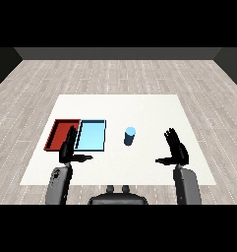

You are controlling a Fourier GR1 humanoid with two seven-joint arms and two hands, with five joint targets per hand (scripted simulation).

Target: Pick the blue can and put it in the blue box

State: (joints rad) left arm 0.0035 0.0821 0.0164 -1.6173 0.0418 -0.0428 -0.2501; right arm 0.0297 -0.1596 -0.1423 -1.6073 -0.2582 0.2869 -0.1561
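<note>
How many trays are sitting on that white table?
2. A shallow red rectangular tray lies at the table's left, and a light blue rectangular tray lies right beside it, left of the blue can. The left hand hides part of the red tray.

A small light blue cylindrical can [130,136] is standing upright on the white table, just right of the frame's centre, its paler round top facing up. It is sitting free, with nothing touching it. A shallow light blue rectangular tray [91,136] with a darker blue rim is lying flat just left of centre, near the can but apart from it, and it is holding nothing inside.
</note>
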